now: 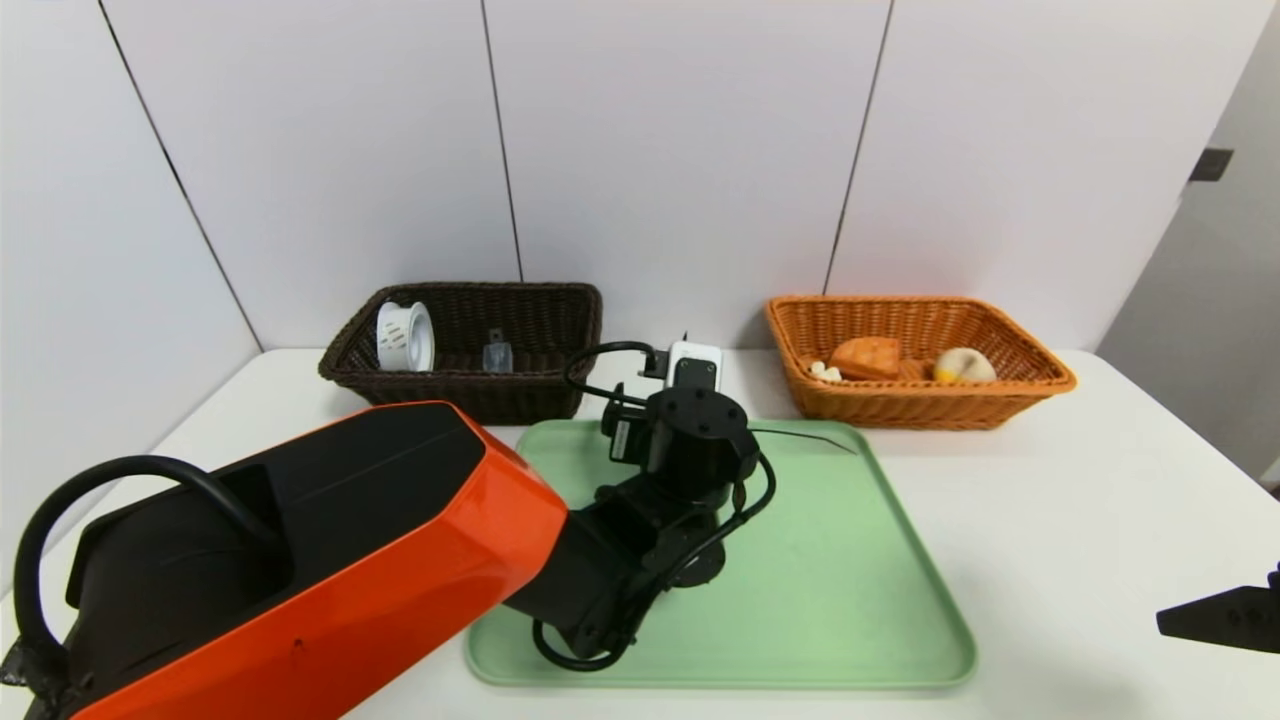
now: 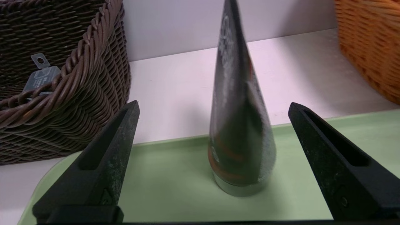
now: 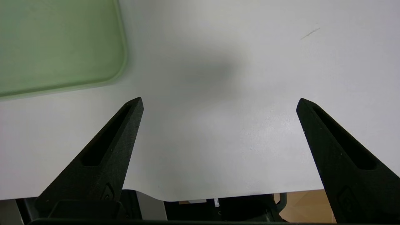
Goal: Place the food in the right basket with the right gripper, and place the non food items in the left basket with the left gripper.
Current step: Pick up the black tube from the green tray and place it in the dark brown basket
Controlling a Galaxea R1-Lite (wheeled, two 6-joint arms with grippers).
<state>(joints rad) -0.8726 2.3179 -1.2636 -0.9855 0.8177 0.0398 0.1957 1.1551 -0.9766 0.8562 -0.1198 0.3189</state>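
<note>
Left wrist view — dark tube [image 2: 239, 134] between the left tool's [image 2: 214, 106] wide-open, empty fingers [image 2: 120, 137].

Behind the tray [image 1: 830, 560], the left basket [image 1: 470, 390] stands to its left, holding the tape roll [image 1: 406, 338] and case [image 1: 498, 355]; the right basket [image 1: 920, 410], behind its right side, holds the foods [image 1: 866, 358]; the tube [image 2: 239, 134] stands on it.

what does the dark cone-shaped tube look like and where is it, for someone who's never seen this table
Find the green tray. The dark, glossy tube stands upright on it, between the left gripper's open fingers. Its tall shape, narrowing to a thin top edge, sets it apart from the round white tape roll.
</note>
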